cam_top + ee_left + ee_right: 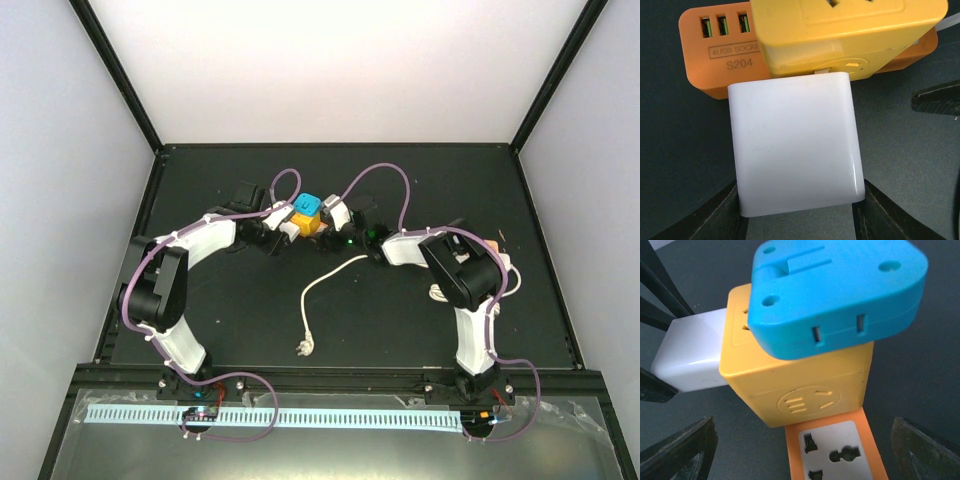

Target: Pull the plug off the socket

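Note:
A white plug (795,145) sticks out of the side of a yellow socket cube (850,30), which sits on an orange power strip (705,60). A blue adapter (840,295) sits on top of the cube (800,380). My left gripper (800,215) is shut on the plug's near end, one finger against each side. The stack stands mid-table (305,220). My right gripper (802,450) is open. Its fingers (680,450) stand wide apart on either side of the strip's free end (835,450), touching nothing. The plug also shows in the right wrist view (690,355).
A loose white cable (325,278) with a small plug end (301,346) lies on the black mat in front of the stack. Purple arm cables loop above both wrists. A small white and orange thing (503,262) lies behind my right arm.

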{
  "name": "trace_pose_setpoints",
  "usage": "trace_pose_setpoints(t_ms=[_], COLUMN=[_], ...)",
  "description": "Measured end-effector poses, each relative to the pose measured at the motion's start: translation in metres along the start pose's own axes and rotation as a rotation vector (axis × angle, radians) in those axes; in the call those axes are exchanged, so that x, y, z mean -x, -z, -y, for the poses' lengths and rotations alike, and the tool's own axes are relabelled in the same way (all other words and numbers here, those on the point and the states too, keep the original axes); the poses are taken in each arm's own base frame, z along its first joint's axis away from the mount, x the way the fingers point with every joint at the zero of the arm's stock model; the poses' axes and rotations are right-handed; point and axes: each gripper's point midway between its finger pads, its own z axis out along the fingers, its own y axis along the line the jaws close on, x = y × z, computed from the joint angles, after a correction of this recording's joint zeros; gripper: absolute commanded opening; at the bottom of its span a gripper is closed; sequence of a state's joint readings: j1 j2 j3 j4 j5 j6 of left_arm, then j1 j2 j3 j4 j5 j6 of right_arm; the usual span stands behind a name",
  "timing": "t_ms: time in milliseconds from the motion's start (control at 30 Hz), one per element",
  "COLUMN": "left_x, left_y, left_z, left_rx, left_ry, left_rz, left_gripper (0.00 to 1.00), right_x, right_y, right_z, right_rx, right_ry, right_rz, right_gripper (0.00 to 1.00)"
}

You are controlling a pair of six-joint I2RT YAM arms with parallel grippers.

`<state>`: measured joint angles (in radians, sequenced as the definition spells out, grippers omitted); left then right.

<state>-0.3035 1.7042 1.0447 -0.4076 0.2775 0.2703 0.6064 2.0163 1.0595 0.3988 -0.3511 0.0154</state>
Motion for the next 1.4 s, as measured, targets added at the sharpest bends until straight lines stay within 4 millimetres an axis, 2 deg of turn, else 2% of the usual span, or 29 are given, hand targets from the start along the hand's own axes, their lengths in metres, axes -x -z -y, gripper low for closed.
trace_pose_setpoints(t_ms=[200,333,467,700,900,1067,1233,1400], left_x=[-0.001,-0.002,-0.003,-0.015,-0.018,-0.018,-0.018,-0.018], left_y=[0.000,0.001,0.004,0.013,0.014,0.014,0.014,0.014], left_z=[0.000,0.000,0.000,0.005,0.006,0.007,0.007,0.009], left_rx=[0.001,0.003,0.005,0.001,-0.005,-0.008,-0.011,-0.020], left_ry=[-0.019,-0.043,-0.077,-0.133,-0.149,-0.151,-0.157,-0.168], left_rz=[-0.004,-0.008,-0.015,-0.047,-0.056,-0.056,-0.056,-0.055], left_gripper=[0.34,0.33,0.33,0.33,0.33,0.33,0.33,0.33], right_x=[0.005,0.018,0.026,0.019,0.010,0.014,0.018,0.022], right_y=[0.012,0.029,0.034,0.027,0.016,0.012,0.001,-0.003], right_z=[-0.005,-0.013,-0.017,-0.028,-0.035,-0.038,-0.033,-0.030], right_rx=[0.002,0.013,0.025,0.048,0.061,0.056,0.043,0.032], right_ry=[0.020,0.067,0.108,0.127,0.121,0.113,0.091,0.074], right_rz=[0.028,0.056,0.079,0.068,0.057,0.083,0.089,0.095], right_gripper=[0.97,0.98,0.99,0.98,0.95,0.93,0.91,0.85])
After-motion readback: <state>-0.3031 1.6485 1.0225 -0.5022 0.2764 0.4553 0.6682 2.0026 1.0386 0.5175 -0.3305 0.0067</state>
